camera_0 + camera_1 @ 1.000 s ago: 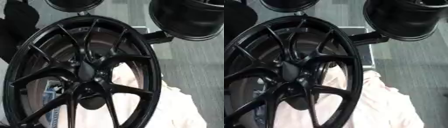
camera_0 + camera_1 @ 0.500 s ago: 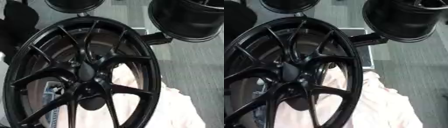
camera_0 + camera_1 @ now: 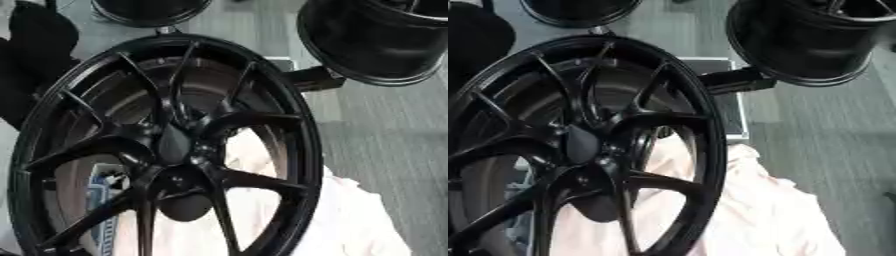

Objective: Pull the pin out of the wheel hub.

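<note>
We see a large black wheel (image 3: 166,150) filling most of both views, tilted, its spokes meeting at the hub (image 3: 175,145) near centre. The wheel's lower and left edges are cut off by the frame. We cannot make out a pin anywhere on the hub; the hub area is dark against dark and its detail is hard to read. A rounded black shape (image 3: 185,207) sits just below the hub between the spokes; what it is, we cannot tell.

Neither hand shows in either view, so we cannot tell their state or whether they hold anything.

Behind the wheel lies a pale pink cloth (image 3: 772,215), partly hidden by the rim and spokes. A second wheel (image 3: 807,40) stands at upper right, cut off at the top edge. A third rim (image 3: 149,10) is only partly visible at the top. A black bracket (image 3: 732,80) sits between the big wheel and the second wheel. The floor (image 3: 385,150) is grey.
</note>
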Robot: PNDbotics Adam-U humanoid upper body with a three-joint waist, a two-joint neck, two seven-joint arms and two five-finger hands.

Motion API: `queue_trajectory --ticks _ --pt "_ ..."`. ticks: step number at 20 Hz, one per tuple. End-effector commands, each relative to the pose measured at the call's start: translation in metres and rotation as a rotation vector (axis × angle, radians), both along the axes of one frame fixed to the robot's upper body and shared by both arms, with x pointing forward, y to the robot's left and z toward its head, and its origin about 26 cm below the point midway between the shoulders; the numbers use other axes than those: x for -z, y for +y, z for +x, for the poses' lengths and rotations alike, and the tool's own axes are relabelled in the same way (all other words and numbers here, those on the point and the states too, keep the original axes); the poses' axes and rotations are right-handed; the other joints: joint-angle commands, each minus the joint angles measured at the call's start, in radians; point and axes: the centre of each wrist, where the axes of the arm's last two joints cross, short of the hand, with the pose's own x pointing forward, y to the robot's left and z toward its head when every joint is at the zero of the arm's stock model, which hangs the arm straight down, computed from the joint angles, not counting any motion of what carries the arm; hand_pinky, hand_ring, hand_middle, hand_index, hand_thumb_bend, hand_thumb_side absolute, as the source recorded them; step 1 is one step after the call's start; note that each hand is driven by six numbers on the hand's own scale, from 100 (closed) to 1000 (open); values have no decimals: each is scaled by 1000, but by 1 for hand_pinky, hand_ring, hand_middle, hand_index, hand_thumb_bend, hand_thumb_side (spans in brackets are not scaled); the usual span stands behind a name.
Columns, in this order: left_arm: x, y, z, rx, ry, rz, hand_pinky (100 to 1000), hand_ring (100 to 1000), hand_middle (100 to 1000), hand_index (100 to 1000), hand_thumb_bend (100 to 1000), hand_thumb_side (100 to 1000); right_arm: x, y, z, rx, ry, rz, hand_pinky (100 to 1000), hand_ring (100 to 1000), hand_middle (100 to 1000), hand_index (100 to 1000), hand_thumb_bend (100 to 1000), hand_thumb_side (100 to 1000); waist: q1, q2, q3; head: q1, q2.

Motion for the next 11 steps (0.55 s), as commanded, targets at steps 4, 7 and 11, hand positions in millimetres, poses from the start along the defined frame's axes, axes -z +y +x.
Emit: queue_trajectory --ticks 4,7,11 --pt "5 -89 -48 143 -427 -190 821 607 687 786 231 100 -11 -7 1 7 -21 -62 608 640 587 692 100 470 -3 -9 1 7 -1" --pt "29 -110 -56 169 -485 -247 816 602 678 780 231 100 -12 -7 2 7 -25 -68 609 641 588 693 100 470 -9 -4 -4 14 -6" --pt "62 -114 -49 206 -537 -294 816 604 678 784 225 100 -13 -8 2 17 -35 -76 610 643 589 693 100 470 -15 -2 -6 21 -9"
